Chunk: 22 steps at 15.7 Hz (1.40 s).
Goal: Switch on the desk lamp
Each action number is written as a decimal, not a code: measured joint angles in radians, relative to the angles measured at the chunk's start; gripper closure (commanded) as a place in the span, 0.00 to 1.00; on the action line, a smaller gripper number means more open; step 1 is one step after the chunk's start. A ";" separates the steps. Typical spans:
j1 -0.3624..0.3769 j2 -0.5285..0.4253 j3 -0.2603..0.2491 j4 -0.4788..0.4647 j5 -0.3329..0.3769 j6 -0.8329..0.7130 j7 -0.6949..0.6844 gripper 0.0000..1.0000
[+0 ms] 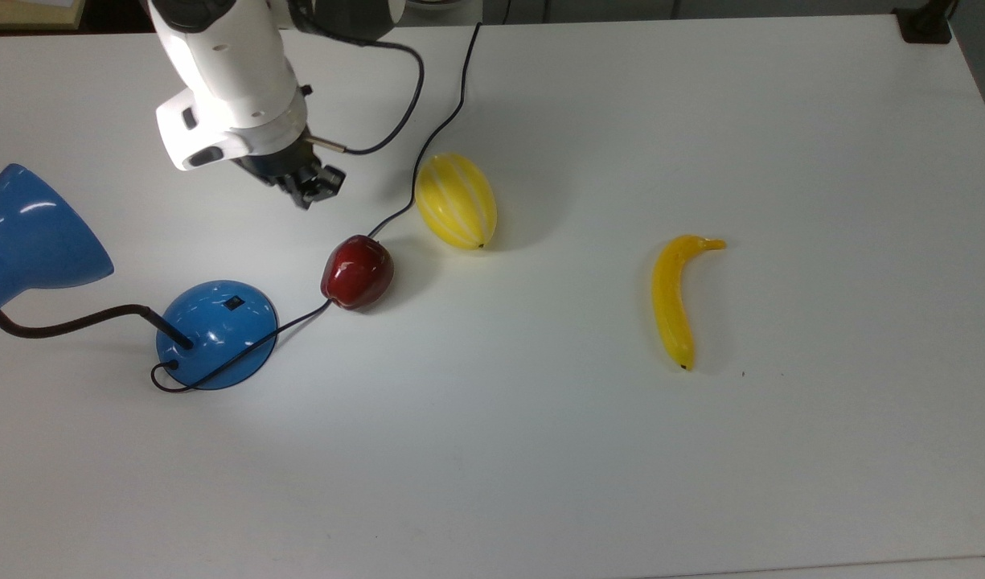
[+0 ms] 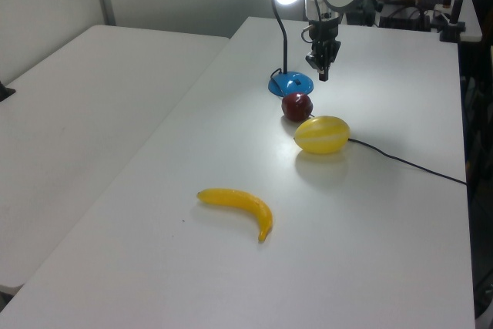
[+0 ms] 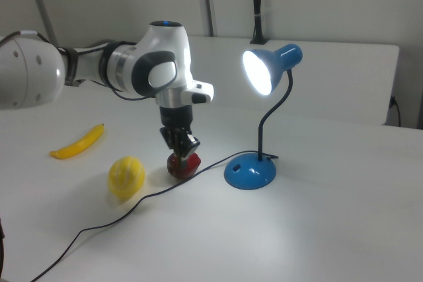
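Hanging above the table (image 1: pixel 540 450) with its fingers drawn together on nothing, the gripper (image 1: pixel 313 189) is seen well apart from the lamp (image 1: pixel 216 334), whose base sits toward the top view's left with the shade (image 3: pixel 268 70) lit. The glossy domed base is judged light and slippery, so sliding is risked. The small black switch (image 1: pixel 234 304) is best pressed straight down rather than gripped.

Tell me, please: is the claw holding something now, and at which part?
Nothing is held. The claw hangs in the air with nothing between its fingers, away from the desk lamp and the red apple.
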 measured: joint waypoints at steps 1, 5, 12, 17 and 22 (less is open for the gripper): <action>0.010 -0.011 0.000 0.000 0.000 -0.055 -0.019 0.60; 0.053 -0.052 0.001 0.000 0.000 -0.220 -0.070 0.00; 0.124 -0.120 0.002 0.000 0.017 -0.321 -0.087 0.00; 0.140 -0.162 0.002 -0.002 0.020 -0.348 -0.103 0.00; 0.140 -0.166 0.001 -0.005 0.019 -0.348 -0.103 0.00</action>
